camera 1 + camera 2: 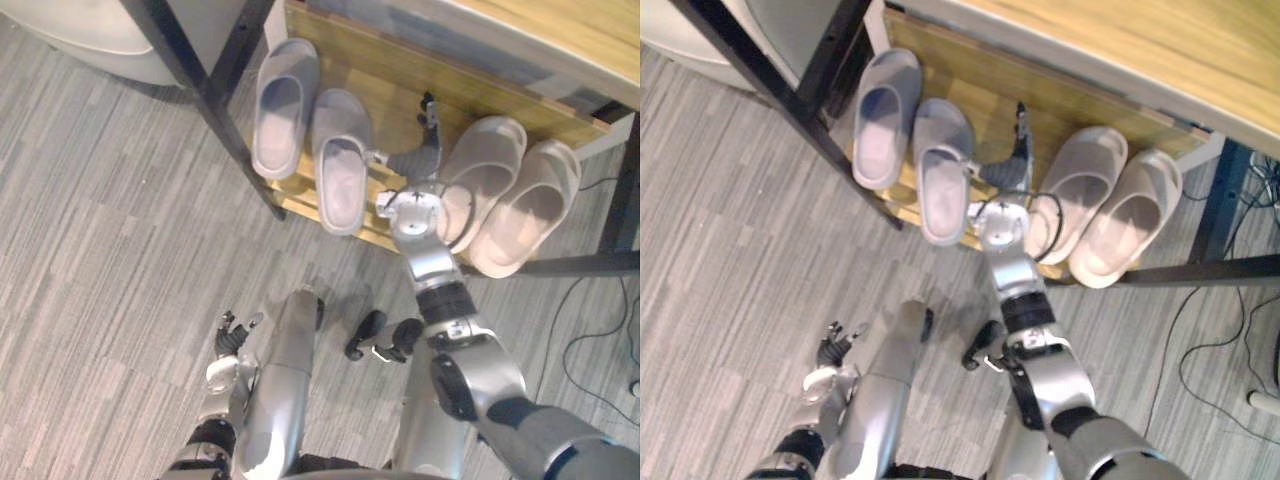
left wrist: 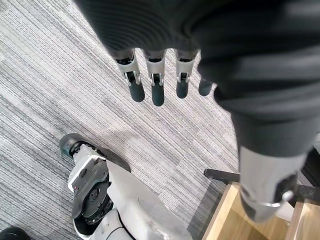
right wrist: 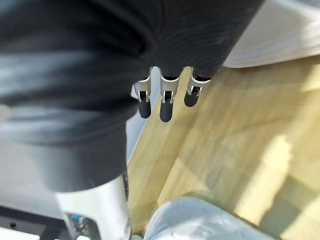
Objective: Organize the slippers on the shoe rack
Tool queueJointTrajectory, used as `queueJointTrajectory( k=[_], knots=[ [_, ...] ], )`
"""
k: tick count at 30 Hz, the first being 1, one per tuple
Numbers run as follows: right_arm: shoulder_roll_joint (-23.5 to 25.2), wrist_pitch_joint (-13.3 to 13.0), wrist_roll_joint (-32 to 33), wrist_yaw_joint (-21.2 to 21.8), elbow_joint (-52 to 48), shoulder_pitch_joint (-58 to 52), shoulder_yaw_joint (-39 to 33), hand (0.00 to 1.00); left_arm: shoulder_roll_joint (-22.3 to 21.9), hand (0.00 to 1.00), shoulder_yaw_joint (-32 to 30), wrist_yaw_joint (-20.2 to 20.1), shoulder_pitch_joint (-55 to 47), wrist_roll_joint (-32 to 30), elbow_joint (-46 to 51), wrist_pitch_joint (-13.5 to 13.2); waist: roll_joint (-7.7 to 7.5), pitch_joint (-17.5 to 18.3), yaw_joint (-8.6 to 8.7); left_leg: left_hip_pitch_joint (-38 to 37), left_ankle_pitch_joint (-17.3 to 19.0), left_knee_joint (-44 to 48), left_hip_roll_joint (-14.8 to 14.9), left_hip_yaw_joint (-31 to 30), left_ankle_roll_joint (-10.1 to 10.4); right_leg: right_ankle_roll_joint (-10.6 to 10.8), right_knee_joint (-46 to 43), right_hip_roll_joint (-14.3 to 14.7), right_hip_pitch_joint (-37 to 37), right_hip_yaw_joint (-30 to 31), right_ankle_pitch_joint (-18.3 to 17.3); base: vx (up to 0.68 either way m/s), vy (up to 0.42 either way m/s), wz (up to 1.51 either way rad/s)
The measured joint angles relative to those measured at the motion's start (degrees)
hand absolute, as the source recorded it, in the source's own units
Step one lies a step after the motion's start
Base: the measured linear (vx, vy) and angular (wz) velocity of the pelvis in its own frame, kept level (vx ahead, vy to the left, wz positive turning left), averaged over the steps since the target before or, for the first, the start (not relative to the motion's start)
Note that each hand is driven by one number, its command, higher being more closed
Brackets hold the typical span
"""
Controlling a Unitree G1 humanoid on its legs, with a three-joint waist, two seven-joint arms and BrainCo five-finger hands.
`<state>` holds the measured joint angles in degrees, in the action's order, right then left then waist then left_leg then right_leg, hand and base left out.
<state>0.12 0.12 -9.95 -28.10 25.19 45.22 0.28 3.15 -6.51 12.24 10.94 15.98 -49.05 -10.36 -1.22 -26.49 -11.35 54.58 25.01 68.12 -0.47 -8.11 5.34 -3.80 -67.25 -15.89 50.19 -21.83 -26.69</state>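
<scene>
Left eye view: a wooden shoe rack (image 1: 400, 85) with a black frame is standing on grey striped carpet (image 1: 100, 220). Two grey slippers (image 1: 340, 165) are lying side by side on its left part and two beige slippers (image 1: 495, 165) on its right part. The right hand (image 1: 418, 158) is hovering between the pairs. The left hand (image 1: 232, 340) is hanging low over the carpet, well apart from the rack.

Right eye view: a pale rounded object (image 1: 670, 40) is sitting beyond the rack's frame.

Left wrist view: the left fingers (image 2: 157, 92) are hanging straight and empty above the carpet.

Right wrist view: the right fingers (image 3: 167, 107) are stretching straight over bare wood, holding nothing, with a grey slipper near.
</scene>
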Motion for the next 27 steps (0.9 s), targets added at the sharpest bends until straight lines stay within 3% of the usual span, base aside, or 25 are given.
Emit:
queueJointTrajectory(
  k=[4, 8, 27],
  knots=[
    [4.32, -2.30, 7.59, 1.38, -1.93, -5.36, 1.26, 0.00, -0.50, 0.00, -2.12, 0.00, -0.02, -0.03, 0.03, 0.32, 0.00, 0.00, 1.08, -1.00, 0.01, -0.70, 0.31, 0.27, -0.03, -0.10, 1.01, 0.40, -0.83, 0.17, 0.52, 0.03, 0.011, -0.06],
    [7.07, -3.65, 11.18, 3.57, -1.98, -11.25, 6.07, 0.00, -0.69, 0.00, -3.84, 0.02, -0.02, -0.10, -0.05, 1.09, -0.04, -0.02, 1.80, -2.03, 0.13, -1.44, 0.91, 0.62, -0.25, 0.48, 2.01, 0.97, -1.75, 0.33, 0.85, 0.01, 0.006, -0.07],
    [7.59, -5.39, 19.79, 6.90, -0.90, -13.69, 9.58, 0.00, -1.29, 0.00, -6.03, 1.40, 0.27, -0.26, -1.16, 1.41, -0.67, -0.16, 2.12, -2.60, 0.06, -2.66, 0.34, -0.10, -0.26, 0.66, 3.04, 0.63, -2.66, -0.34, 0.90, 0.02, -0.003, 0.02]
  ],
)
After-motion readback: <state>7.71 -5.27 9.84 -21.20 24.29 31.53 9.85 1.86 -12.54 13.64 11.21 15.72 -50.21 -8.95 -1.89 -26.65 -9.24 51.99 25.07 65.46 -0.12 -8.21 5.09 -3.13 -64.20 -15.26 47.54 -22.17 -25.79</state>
